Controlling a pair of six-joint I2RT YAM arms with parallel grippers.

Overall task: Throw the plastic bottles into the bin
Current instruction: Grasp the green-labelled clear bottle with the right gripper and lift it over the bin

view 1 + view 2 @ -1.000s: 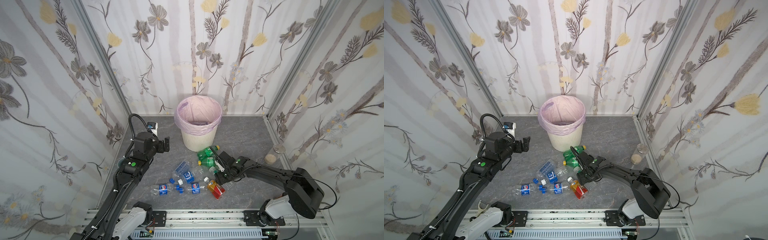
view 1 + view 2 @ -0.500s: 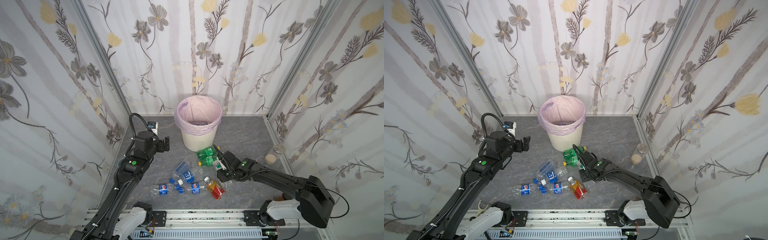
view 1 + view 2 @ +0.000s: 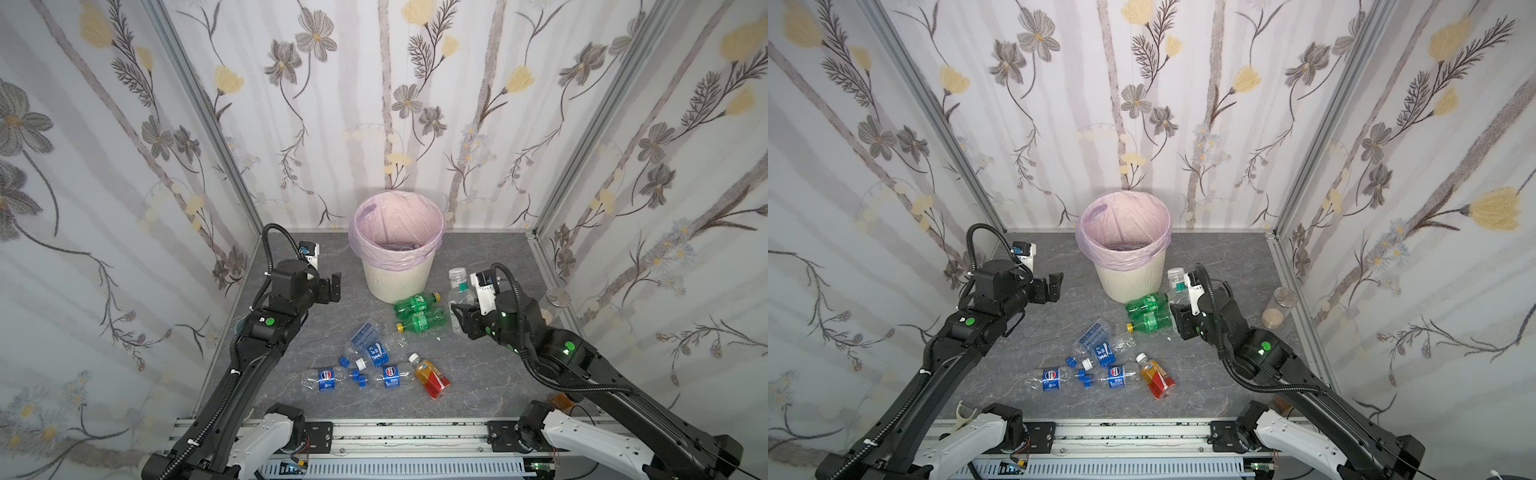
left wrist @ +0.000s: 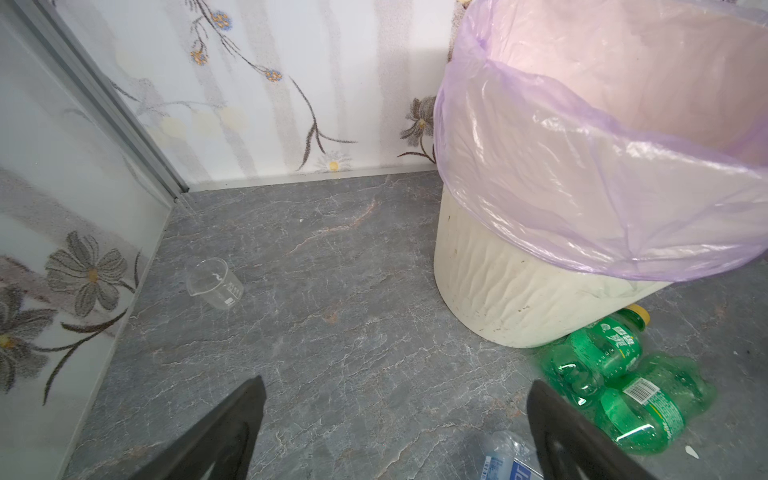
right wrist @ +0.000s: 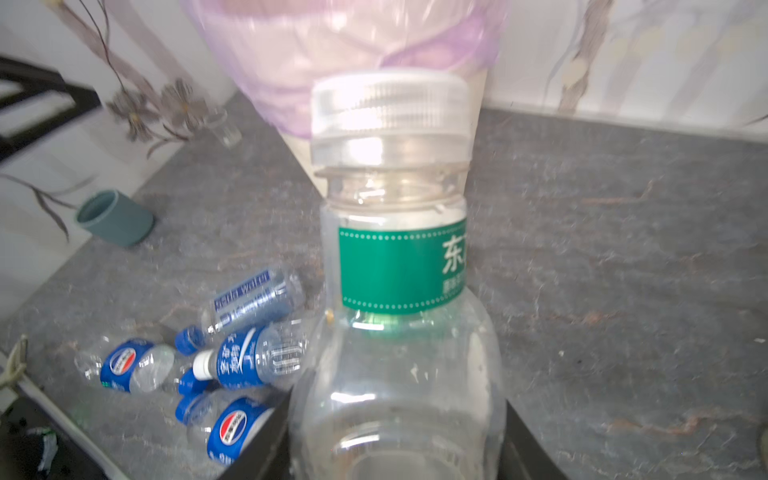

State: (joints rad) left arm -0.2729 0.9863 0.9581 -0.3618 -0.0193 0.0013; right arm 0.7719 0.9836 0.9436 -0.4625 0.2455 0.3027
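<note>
7 plastic bottles [image 3: 392,376] loose on the grey floor [image 3: 490,386], plus 1 more in the right gripper [image 3: 459,318]. Pinched there by its lower body: a clear bottle [image 3: 458,289] with a green label and a whitish cap. Cap end toward the bin [image 3: 395,282], just beside the bin's wall on the right in both top views. Same grip in the right wrist view: clear bottle [image 5: 399,270] clamped between 2 black fingers [image 5: 266,449], cap in front of the pink bag [image 5: 291,62]. Cannot tell whether clear of the floor.

Left gripper [image 3: 330,286] spread wide, holding nothing, up off the floor to the left of the bin and well apart from every bottle. In the left wrist view, 2 dark fingers [image 4: 224,432] far apart over bare floor.

2 green bottles [image 3: 415,303] [image 3: 422,322] with yellow caps on their sides, touching each other, the farther 1 just beside the foot of the bin.

Nearer the front rail, 4 blue-labelled bottles [image 3: 365,334] [image 3: 376,353] [image 3: 326,379] in a loose cluster, all lying down. At the right end of that cluster, 1 orange-red labelled bottle [image 3: 430,376] with a white cap, also lying down.

Bin at the back middle of the floor: cream-white, ribbed, pink bag folded over the rim. Something at its bottom, too small to make out.

Small clear cup [image 4: 214,282] near the left wall. Grey-blue cup [image 5: 114,218] also near that wall, blurred in the right wrist view.
</note>
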